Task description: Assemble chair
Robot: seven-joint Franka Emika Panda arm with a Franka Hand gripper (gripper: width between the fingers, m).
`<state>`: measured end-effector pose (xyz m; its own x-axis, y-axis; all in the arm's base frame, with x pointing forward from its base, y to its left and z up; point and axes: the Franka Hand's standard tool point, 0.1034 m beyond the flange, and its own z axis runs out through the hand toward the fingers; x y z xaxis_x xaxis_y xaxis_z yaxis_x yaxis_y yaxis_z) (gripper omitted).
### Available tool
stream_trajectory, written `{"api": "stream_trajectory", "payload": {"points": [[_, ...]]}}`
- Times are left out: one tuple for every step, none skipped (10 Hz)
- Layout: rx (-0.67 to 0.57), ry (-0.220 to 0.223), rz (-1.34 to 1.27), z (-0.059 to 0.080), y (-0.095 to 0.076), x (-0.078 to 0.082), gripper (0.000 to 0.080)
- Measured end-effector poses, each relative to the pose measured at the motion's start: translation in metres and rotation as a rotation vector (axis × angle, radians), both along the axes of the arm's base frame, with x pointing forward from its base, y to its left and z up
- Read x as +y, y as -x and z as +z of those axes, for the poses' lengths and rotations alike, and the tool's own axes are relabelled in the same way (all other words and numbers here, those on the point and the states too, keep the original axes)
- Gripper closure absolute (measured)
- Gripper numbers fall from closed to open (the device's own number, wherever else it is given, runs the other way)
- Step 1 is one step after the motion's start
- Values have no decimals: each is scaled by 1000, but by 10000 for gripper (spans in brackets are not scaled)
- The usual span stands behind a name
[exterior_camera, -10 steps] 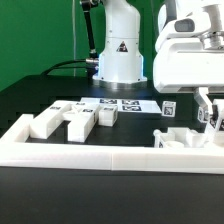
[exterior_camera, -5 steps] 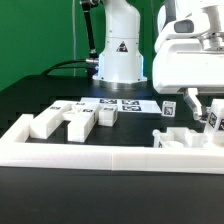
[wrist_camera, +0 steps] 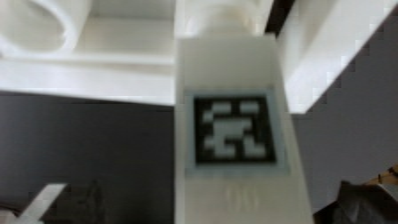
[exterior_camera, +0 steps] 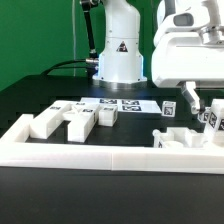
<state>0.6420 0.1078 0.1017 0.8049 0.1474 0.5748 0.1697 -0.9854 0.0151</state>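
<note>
In the exterior view my gripper (exterior_camera: 205, 106) hangs at the right, its jaws spread wide. Between them stands a white chair leg (exterior_camera: 211, 121) with a black-and-white tag, rising from the chair parts (exterior_camera: 183, 140) joined behind the wall. The wrist view shows that leg (wrist_camera: 228, 110) as a long white bar with its tag facing the camera. My gripper (wrist_camera: 214, 205) straddles it, and the dark fingertips (wrist_camera: 43, 201) stand well clear of the bar's sides. A two-pronged white chair part and one small white block lie on the exterior view's left.
A long low white border wall (exterior_camera: 100, 156) runs across the front. The marker board (exterior_camera: 122, 103) lies flat before the robot's base (exterior_camera: 120, 58). A green backdrop closes the rear. The table is black.
The jaws have opened from a grip on the tagged leg to a wide spread. The leg stays standing in place between them.
</note>
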Motion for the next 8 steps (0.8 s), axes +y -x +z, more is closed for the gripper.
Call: {"api": "stream_trajectory", "payload": {"points": [[21, 0, 1, 6, -1, -1, 151], [36, 0, 3, 10, -2, 0, 151], [32, 1, 3, 6, -2, 0, 151], [35, 1, 3, 5, -1, 0, 151], [111, 3, 9, 1, 3, 2, 151], [240, 7, 17, -1, 7, 5, 151], [300, 12, 14, 2, 2, 1, 151], [350, 17, 12, 0, 1, -2, 151]]}}
